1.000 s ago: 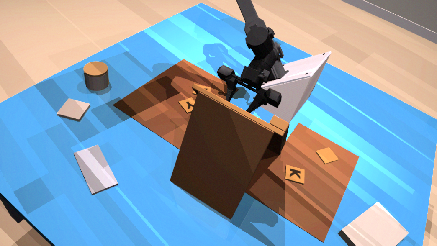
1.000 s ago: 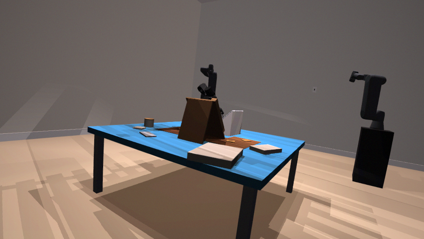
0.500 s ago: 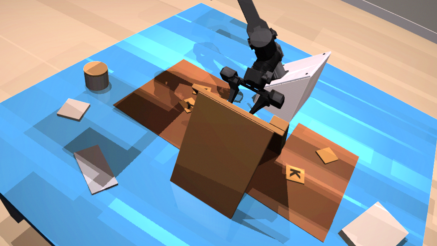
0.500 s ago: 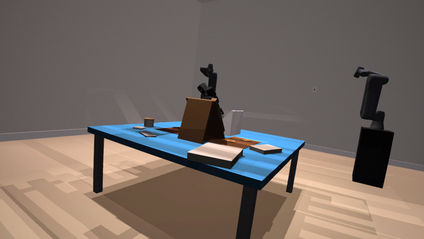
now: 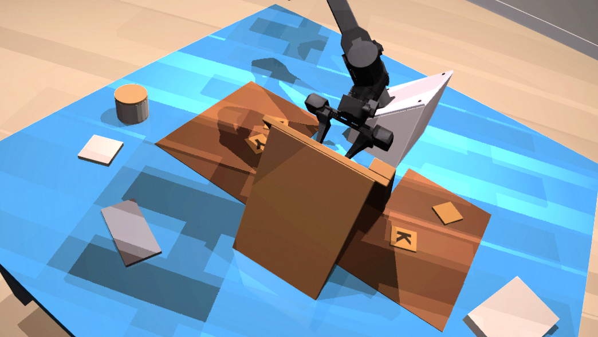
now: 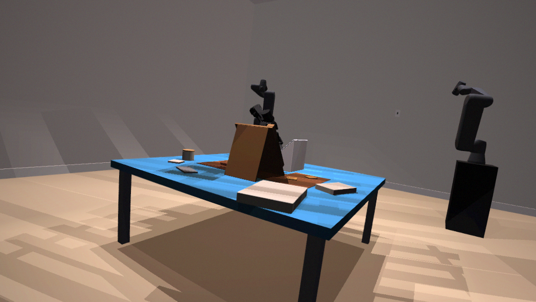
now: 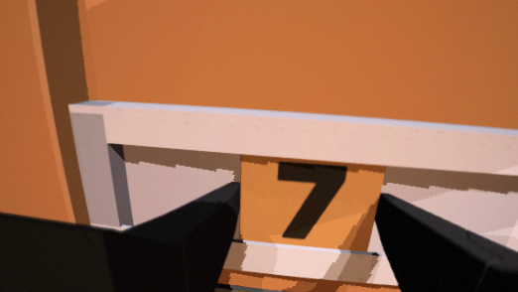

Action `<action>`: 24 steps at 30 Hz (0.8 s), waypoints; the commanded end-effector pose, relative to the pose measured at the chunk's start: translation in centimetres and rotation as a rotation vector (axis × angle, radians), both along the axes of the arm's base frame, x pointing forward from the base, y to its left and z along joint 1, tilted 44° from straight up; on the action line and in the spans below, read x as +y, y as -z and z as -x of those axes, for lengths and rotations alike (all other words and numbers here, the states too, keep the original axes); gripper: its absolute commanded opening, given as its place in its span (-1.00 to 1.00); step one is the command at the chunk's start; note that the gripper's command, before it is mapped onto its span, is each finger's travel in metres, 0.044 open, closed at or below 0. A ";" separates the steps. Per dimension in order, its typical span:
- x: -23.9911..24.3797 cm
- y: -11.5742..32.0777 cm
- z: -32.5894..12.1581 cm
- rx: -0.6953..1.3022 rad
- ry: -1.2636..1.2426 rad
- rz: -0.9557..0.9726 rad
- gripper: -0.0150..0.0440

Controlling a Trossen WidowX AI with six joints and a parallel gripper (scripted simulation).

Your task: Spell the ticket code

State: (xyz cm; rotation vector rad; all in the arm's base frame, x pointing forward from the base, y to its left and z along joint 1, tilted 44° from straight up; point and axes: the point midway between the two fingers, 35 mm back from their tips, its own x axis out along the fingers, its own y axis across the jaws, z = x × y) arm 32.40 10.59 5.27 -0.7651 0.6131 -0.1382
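Note:
In the wrist view a tile marked 7 (image 7: 263, 199) sits upright between the bars of the white rail (image 7: 198, 126). My gripper (image 5: 334, 149) (image 7: 307, 198) is shut on this tile, one finger at each side. A gap lies between the tile and the rail's end wall at left. The rail is on the tilted board (image 5: 301, 200) (image 6: 245, 150) (image 7: 298, 60), whose back faces the top view. A K tile (image 5: 404, 238), a tile (image 5: 447, 212) with no visible letter, a Y tile (image 5: 256, 146) and a partly hidden tile (image 5: 280, 123) lie flat. No ticket print is readable.
A white wedge-shaped stand (image 5: 412, 125) (image 6: 298, 155) is close behind the gripper. A round tin (image 5: 132, 104) (image 6: 188, 154), a small white block (image 5: 101, 149), a grey slab (image 5: 130, 232) and a pale block (image 5: 512, 307) (image 6: 335, 187) lie around the board. A larger pale block (image 6: 271, 193) is near the counter's edge.

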 end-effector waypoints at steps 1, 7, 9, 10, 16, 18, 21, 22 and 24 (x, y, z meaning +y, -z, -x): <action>0.3 0.0 -0.1 -0.009 0.004 -0.003 -0.49; 0.5 0.2 -0.1 -0.009 0.004 -0.004 -0.49; 0.6 0.3 -0.1 -0.009 0.004 -0.004 -0.49; 0.7 0.3 -0.1 -0.009 0.004 -0.004 -0.49; 0.9 0.6 0.0 -0.009 0.004 -0.004 -0.49; 1.0 0.7 0.0 -0.009 0.004 -0.004 -0.49; 1.1 0.8 0.0 -0.009 0.004 -0.004 -0.49; 1.2 0.8 0.0 -0.009 0.004 -0.004 -0.49; 1.3 0.9 0.0 -0.009 0.004 -0.004 -0.49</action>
